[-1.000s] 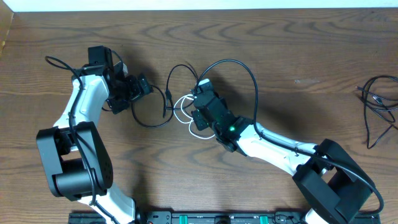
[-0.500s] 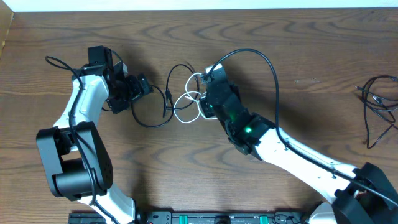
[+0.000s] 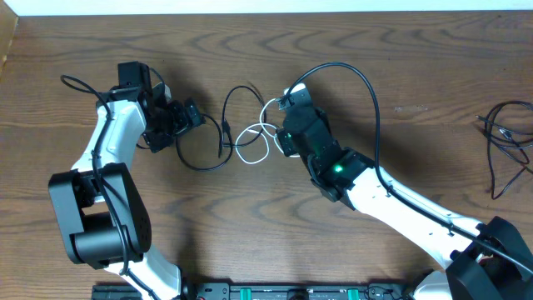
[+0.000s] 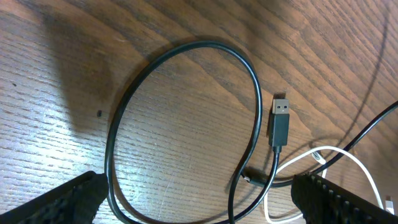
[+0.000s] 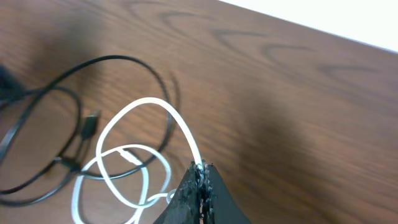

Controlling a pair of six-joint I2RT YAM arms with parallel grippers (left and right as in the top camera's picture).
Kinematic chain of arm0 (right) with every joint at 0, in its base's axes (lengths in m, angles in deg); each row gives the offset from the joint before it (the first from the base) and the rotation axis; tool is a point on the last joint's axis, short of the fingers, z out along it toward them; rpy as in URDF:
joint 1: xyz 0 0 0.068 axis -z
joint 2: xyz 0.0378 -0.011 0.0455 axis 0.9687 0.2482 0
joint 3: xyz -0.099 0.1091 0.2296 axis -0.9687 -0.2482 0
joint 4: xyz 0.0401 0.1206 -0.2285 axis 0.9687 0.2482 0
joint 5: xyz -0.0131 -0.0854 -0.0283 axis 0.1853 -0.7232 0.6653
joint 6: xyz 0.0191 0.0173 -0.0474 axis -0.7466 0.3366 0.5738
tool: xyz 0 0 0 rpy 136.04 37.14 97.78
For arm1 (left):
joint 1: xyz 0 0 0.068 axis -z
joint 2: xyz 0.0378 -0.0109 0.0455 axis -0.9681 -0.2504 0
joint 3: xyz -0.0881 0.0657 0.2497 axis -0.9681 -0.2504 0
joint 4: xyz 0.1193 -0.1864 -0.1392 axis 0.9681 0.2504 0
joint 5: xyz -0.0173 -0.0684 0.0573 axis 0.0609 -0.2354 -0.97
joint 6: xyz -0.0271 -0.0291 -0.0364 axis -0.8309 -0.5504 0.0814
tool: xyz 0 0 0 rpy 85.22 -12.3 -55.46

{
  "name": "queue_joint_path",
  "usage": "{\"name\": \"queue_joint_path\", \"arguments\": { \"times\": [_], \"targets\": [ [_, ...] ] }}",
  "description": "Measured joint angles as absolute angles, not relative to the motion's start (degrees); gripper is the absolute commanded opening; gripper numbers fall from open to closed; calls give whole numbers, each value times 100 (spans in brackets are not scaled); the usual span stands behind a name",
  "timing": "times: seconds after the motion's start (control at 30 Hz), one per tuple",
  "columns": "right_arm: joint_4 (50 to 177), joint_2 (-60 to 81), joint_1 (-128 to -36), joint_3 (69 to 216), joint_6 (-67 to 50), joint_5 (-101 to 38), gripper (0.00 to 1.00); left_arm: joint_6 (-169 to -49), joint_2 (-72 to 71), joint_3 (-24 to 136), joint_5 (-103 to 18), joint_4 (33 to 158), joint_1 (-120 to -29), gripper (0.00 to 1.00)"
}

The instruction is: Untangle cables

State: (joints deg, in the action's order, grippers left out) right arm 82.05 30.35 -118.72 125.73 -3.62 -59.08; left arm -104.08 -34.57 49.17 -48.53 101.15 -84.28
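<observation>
White cable [image 5: 149,100] pinched in right hand [image 5: 200,168].

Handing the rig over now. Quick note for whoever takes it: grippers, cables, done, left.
Left gripper: open, empty, hovering over the black cable loop left of centre.
Right gripper: shut on the white cable, pinched at the fingertips.
Cables: white loops cross the black cable near its USB plug. The second black cable lies apart at the right edge.
Done: second black cable looks separated.
Left: pull white clear of black, then lay each out.
</observation>
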Motion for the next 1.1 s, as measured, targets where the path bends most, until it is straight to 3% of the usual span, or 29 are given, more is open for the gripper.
{"name": "queue_joint_path", "arguments": {
  "times": [0.1, 0.3, 0.47, 0.53, 0.57, 0.7, 0.87, 0.9, 1.07, 1.1],
  "targets": [
    [8201, 3052, -11872, 12573, -566, -5513, 1, -10408, -3457, 4917, -4853, 10115, -8428, 100],
    [8197, 3343, -11872, 12573, -867, -4982, 12, -10408, -3457, 4917, -4853, 10115, -8428, 100],
    [8151, 3655, -11872, 12573, -1046, -4509, 57, -10408, -3457, 4917, -4853, 10115, -8428, 100],
    [8157, 3745, -11872, 12571, -1112, -4405, 69, -10408, -3457, 4917, -4853, 10113, -8428, 100],
    [8157, 3765, -11872, 12569, -1110, -4361, 69, -10408, -3457, 4917, -4853, 10115, -8428, 100],
    [8048, 3767, -11872, 12567, -1191, -4197, 51, -10408, -3457, 4917, -4853, 10115, -8428, 100],
    [8083, 3767, -11872, 12567, -1807, -4158, 50, -10408, -3457, 4917, -4853, 10115, -8428, 100],
    [8116, 3767, -11872, 12567, -2032, -4177, 53, -10408, -3457, 4917, -4853, 10115, -8428, 100],
    [8155, 3795, -11892, 12567, -2843, -4232, 84, -10408, -3457, 4917, -4853, 10115, -8428, 100],
    [8160, 3815, -11912, 12567, -2959, -4230, 84, -10408, -3457, 4917, -4853, 10115, -8428, 100]
  ]
}}
